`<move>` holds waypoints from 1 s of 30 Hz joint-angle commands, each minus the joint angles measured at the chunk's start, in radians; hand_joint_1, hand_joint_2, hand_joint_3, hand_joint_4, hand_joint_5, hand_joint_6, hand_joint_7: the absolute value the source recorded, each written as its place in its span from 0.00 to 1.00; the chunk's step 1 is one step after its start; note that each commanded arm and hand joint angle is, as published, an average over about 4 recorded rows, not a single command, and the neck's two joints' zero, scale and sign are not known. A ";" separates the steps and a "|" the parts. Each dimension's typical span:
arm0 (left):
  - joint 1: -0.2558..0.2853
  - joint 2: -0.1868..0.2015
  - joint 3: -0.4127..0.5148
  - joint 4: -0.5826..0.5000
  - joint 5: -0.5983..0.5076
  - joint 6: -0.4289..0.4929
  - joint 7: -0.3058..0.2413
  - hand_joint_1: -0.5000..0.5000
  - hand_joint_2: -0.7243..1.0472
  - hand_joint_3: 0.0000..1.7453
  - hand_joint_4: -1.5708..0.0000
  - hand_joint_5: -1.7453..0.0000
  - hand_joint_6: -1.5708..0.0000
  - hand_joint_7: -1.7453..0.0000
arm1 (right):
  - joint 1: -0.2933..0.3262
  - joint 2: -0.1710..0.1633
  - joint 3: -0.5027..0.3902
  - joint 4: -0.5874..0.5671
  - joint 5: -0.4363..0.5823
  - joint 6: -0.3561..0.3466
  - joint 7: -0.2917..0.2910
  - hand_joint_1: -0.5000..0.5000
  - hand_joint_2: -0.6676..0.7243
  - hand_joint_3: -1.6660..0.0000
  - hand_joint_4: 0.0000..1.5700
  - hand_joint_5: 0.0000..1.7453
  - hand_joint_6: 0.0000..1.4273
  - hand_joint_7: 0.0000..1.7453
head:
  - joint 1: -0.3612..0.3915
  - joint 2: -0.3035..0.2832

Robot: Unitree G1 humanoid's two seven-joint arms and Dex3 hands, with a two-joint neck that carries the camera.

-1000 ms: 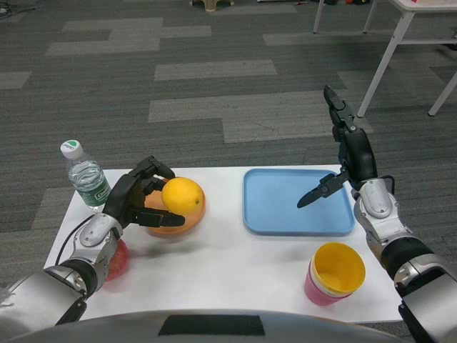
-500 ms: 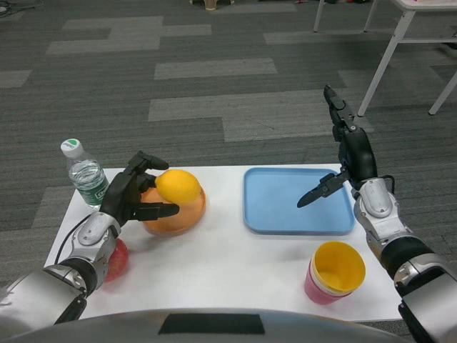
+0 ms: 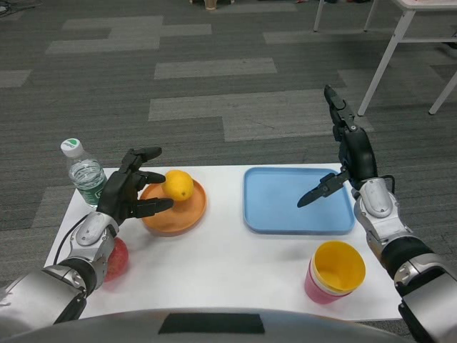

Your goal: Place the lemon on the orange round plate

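Observation:
A yellow lemon (image 3: 178, 185) lies on the orange round plate (image 3: 175, 210) at the table's left, toward the plate's far edge. My left hand (image 3: 130, 190) is just left of the lemon with its fingers spread, holding nothing; its fingertips are close to the lemon, and I cannot tell whether they touch it. My right hand (image 3: 348, 158) hangs raised over the right edge of the blue tray with fingers extended and empty.
A blue rectangular tray (image 3: 296, 201) lies right of the plate. A water bottle (image 3: 84, 174) stands at the far left behind my left hand. A red object (image 3: 114, 259) sits under my left forearm. Stacked yellow and pink cups (image 3: 334, 272) stand at the front right.
My left hand has let go of the lemon and opened, drawing back to the left. The lemon has settled lower onto the plate. The right arm has not moved.

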 commanded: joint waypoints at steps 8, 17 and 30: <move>0.038 0.001 0.050 -0.040 -0.042 -0.116 0.033 1.00 1.00 0.05 1.00 0.19 1.00 0.57 | 0.011 0.004 -0.006 -0.003 0.008 0.003 0.000 0.04 0.64 1.00 0.02 0.00 0.00 0.00 | 0.009 -0.004; 0.081 0.015 0.097 -0.270 -0.103 -0.204 0.078 1.00 1.00 0.05 1.00 0.79 1.00 0.78 | 0.009 0.005 -0.003 0.003 0.008 0.004 0.000 0.04 0.64 1.00 0.02 0.00 0.00 0.00 | 0.017 -0.007; 0.132 0.076 0.075 -0.676 -0.166 -0.032 0.045 1.00 1.00 0.05 1.00 1.00 1.00 0.84 | 0.008 0.006 -0.003 0.002 0.008 0.003 0.000 0.04 0.64 1.00 0.02 0.00 0.00 0.00 | 0.011 -0.014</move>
